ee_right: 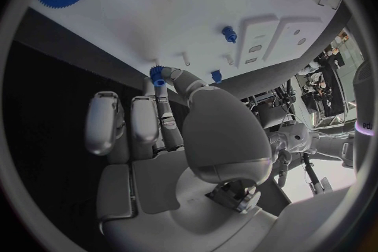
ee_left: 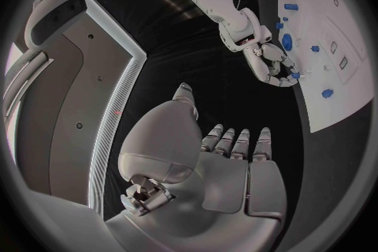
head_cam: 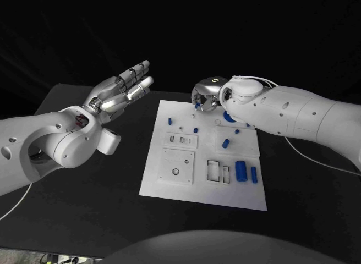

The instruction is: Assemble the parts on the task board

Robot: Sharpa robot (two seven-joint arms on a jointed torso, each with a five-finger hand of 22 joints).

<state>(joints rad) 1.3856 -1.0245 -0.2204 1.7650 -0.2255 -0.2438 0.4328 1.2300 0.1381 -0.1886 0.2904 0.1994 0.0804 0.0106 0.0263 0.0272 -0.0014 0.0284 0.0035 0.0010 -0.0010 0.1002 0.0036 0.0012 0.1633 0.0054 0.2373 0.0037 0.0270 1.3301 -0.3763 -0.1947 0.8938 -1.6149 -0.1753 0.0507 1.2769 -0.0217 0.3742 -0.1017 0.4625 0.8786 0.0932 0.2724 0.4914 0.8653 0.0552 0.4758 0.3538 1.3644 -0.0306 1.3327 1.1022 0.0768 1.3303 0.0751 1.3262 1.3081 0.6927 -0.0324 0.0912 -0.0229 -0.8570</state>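
On the white task board point(head_cam: 169, 184), small blue parts point(head_cam: 241, 171)

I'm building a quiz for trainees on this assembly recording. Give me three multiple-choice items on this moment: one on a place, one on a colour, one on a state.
1. Where is the right robot hand?
A. over the task board's far edge
B. off the table's near edge
C. resting on the left arm

2. What colour is the small gear that the right robot hand holds?
A. red
B. blue
C. green

3. How is the left robot hand?
A. gripping a part
B. pressed flat on the board
C. open, raised, holding nothing

Answers:
1 A: the right robot hand hangs at the far edge of the task board.
2 B: the small gear at its fingertips is blue.
3 C: the left robot hand is lifted with fingers apart.
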